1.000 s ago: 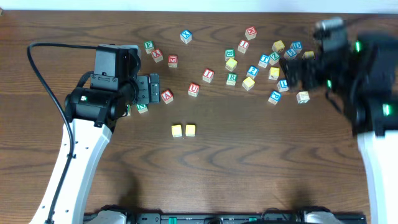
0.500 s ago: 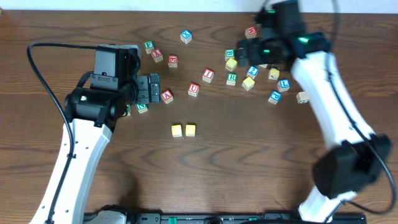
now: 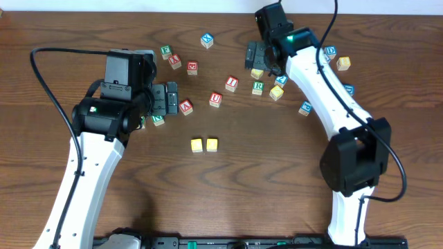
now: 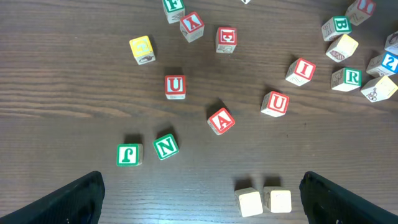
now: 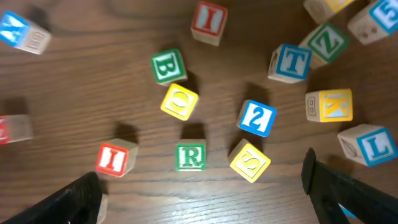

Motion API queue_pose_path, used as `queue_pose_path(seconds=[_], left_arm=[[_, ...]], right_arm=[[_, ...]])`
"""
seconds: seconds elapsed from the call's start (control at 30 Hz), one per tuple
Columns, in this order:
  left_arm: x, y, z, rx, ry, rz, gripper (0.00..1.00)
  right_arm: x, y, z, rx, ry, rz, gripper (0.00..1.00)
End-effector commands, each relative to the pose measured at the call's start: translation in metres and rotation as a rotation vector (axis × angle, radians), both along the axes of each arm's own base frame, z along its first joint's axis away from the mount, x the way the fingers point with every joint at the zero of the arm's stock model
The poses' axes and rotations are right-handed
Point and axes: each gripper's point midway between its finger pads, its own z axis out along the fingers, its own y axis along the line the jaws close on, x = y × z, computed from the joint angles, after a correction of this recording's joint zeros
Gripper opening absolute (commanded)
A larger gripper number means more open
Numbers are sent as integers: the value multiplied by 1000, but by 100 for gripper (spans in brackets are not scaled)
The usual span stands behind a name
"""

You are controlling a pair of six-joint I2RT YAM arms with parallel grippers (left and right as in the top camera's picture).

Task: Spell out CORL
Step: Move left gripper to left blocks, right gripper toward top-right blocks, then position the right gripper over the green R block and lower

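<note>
Right gripper (image 5: 205, 196) newly near white green-R cube (image 5: 190, 157), jaws wide apart; left gripper (image 4: 202, 199) still off to the left, also wide open.

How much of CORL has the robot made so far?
About halfway. Done: two yellow-faced wooden cubes sit side by side in the open middle, letters unreadable. In hand: nothing; the right gripper hangs over the pile, jaws open; the left gripper is open too. Left: the white wooden cube with a green R and the white wooden cube with a blue L lie in the pile.
</note>
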Motion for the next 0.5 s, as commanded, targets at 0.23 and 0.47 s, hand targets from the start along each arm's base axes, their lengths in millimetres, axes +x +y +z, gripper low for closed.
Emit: queue_pose_path(seconds=[0.23, 0.47], left_arm=[[1, 0, 9, -2, -22, -7, 98], [7, 22, 12, 102, -53, 64, 99]], right_arm=[[-5, 18, -7, -62, -21, -19, 99], [-9, 27, -8, -64, -17, 0, 99]])
